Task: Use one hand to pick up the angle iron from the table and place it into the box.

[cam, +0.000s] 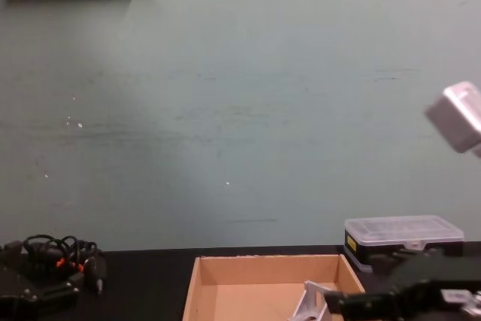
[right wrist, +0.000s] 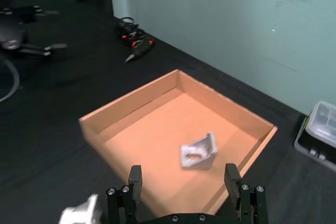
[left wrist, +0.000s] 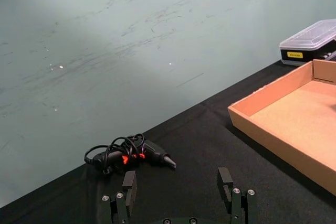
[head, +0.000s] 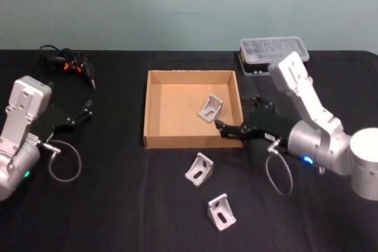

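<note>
Right gripper [head: 224,128] at near-right corner of box [head: 183,141], fingers wide apart, nothing held. One angle iron [head: 211,108] already inside box. Two spare angle irons [head: 199,169] on table [head: 118,205], near side. Likely next: move back over one, descend, close. Left gripper [head: 82,113] parked left, fingers spread, nothing held.

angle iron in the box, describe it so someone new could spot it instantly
On the black table sits a shallow tan cardboard box. Inside, near its right wall, lies a small silver angle iron, just beyond the open right gripper. It is the only one inside the box; the other two angle irons lie on the table in front.
</note>
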